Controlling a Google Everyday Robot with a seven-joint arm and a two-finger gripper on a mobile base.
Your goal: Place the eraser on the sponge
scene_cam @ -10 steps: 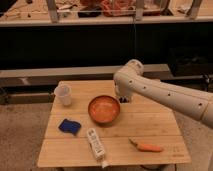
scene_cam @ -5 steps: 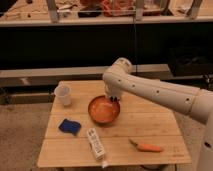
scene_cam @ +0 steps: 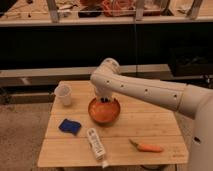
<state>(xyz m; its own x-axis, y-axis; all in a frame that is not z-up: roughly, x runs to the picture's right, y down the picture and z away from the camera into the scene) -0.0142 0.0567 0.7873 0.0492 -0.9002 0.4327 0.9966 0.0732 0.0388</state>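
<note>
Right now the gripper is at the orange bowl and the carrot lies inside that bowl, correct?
No. The camera view shows the carrot on the table, near its front edge, apart from the orange bowl. The gripper is not at the bowl either, but up in the air.

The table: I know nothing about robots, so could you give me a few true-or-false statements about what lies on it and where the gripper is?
1. The gripper is up in the air, above the table. True.
2. The sponge lies inside the bowl. False: it lies flat on the table, beside the bowl.
3. The carrot lies on the table, outside the bowl. True.
4. The eraser rests on the sponge. False: it lies on the table next to the sponge, not touching it.
5. The cup has tipped over. False: it stands upright near a back corner.
</note>
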